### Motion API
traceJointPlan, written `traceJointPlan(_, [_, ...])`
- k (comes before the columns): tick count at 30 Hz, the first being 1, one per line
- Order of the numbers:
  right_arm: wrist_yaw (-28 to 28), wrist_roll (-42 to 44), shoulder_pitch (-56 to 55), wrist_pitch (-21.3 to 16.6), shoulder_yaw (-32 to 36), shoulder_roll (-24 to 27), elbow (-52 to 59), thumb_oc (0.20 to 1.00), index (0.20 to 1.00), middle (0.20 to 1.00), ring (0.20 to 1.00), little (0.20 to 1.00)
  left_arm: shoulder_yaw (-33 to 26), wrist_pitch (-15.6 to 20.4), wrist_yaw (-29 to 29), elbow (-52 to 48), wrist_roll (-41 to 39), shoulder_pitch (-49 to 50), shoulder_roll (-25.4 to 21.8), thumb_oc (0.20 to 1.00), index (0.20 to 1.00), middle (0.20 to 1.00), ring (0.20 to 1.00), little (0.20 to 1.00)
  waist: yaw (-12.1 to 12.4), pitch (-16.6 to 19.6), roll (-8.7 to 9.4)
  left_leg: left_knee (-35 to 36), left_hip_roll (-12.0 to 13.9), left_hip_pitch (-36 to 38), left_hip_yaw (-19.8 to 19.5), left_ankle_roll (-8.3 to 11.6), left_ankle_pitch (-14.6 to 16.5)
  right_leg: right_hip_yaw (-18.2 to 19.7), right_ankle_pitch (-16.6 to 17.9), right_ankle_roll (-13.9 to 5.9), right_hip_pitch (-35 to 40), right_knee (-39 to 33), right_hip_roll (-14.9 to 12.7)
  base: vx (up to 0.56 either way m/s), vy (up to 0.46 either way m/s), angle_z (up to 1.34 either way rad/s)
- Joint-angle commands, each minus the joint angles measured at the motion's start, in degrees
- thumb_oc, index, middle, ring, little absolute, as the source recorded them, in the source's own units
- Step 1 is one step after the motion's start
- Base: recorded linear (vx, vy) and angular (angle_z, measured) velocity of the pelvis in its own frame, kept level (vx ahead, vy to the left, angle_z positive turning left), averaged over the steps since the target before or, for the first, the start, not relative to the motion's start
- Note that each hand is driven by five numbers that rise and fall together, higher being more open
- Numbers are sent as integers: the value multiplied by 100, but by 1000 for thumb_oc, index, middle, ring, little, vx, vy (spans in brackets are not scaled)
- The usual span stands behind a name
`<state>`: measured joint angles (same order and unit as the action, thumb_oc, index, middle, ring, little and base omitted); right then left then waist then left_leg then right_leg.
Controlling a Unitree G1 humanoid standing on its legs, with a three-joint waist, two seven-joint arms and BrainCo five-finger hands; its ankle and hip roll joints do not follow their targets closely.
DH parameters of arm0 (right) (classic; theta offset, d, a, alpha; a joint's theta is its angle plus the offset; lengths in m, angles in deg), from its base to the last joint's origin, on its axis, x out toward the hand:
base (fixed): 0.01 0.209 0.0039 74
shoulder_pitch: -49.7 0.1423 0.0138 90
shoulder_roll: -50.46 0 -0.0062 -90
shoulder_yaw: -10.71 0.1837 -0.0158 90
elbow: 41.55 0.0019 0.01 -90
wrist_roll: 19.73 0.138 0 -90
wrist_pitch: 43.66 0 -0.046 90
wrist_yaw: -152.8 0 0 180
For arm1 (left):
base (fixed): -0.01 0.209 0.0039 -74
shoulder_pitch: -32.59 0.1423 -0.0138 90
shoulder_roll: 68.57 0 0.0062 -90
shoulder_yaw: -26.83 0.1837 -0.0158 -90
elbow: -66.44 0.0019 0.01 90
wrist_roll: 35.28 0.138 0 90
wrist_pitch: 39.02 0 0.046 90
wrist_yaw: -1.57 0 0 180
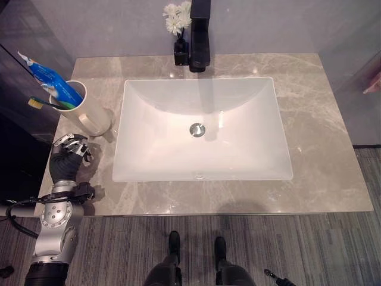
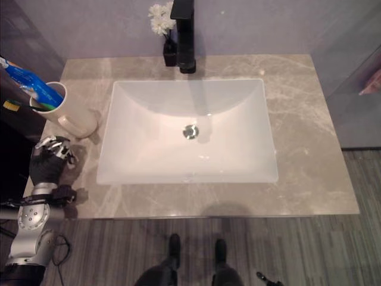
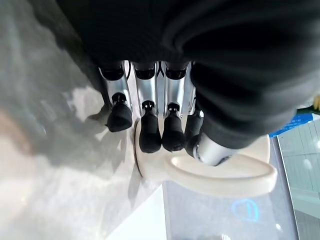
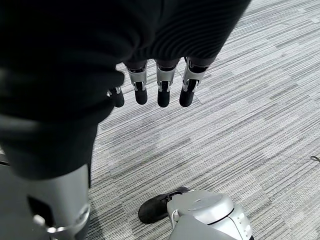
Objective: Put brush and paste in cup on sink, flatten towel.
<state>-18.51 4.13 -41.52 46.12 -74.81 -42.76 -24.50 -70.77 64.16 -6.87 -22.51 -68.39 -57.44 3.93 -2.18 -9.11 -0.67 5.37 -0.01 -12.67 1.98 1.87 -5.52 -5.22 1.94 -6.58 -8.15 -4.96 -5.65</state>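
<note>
Carpet (image 4: 240,100) is seen under the right hand (image 4: 150,75), fingers relaxed, empty. By the sink (image 1: 202,128), the cup (image 1: 89,113) on the bench (image 1: 321,119) holds toothbrush (image 1: 37,103) and toothpaste (image 1: 50,80); left hand (image 1: 68,155), fingers loosely curled, rests beside its handle (image 3: 220,175).

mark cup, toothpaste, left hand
cup (image 1: 89,116), left eye view, outer side wall.
toothpaste (image 1: 50,79), left eye view, blue tube body.
left hand (image 1: 64,162), left eye view, dark back cover.

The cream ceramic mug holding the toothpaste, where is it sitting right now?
The cream ceramic mug stands on the grey marble counter, left of the white basin, just beyond the left hand.
</note>
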Motion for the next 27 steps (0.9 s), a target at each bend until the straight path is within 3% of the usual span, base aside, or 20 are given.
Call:
traceJointPlan(1, [97,-68,-17,-7,-218,-14,-34,1000,1000,1000,1000,1000,186,-114,122,123,27,134,45,200,200,200,200,200,-29,129,69,-37,300,-8,20,341,225,82,292,-234,-441,-4,-349,0,0,0])
traceJointPlan(21, [101,-110,-4,16,-263,36,-57,1000,1000,1000,1000,1000,691,-208,379,347,37,-165,-56,200,200,200,200,200,-194,171,-16,-37,315,-7,138,347,244,222,310,-238,-541,-4,-320,4,-2,-2])
traceJointPlan(27, [133,-84,-11,-11,-271,3,-65,1000,1000,1000,1000,1000,557,-162,231,445,49,-145,37,200,200,200,200,200,-182,172,-13,-37,334,-20,128,353,242,205,293,-229,-544,-4,-308,3,-2,-2])
